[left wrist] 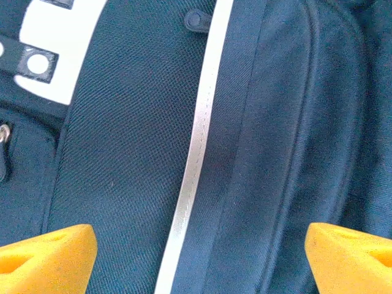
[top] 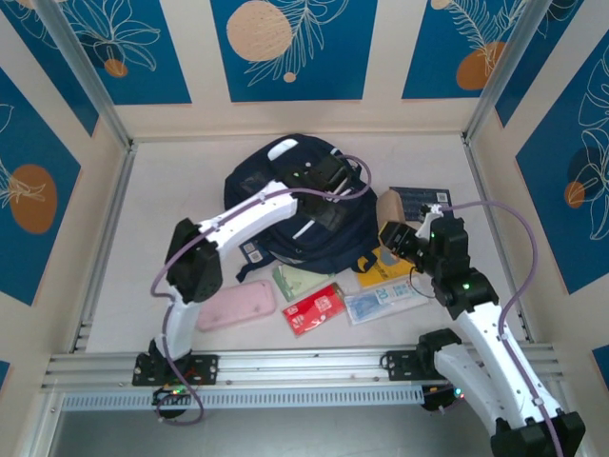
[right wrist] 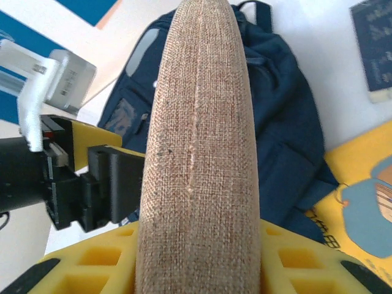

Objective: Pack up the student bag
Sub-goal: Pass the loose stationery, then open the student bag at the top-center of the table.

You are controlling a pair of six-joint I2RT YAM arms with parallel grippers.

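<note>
1. Bag [top: 276,214] sits mid-table; left gripper [left wrist: 196,257] hangs just above it, jaws wide, empty.
2. Right gripper [top: 392,227] clamps tan pouch [right wrist: 199,153] beside bag.
3. Left spreads the opening first; pouch goes in end-first.

Navy bag [left wrist: 122,153] w/ white stripe [left wrist: 196,147]; prob. tan pouch [right wrist: 199,153].

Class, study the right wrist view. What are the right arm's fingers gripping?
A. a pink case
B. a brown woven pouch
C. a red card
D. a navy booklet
B: a brown woven pouch sits clamped between the yellow fingers, with the bag lying behind it.
</note>
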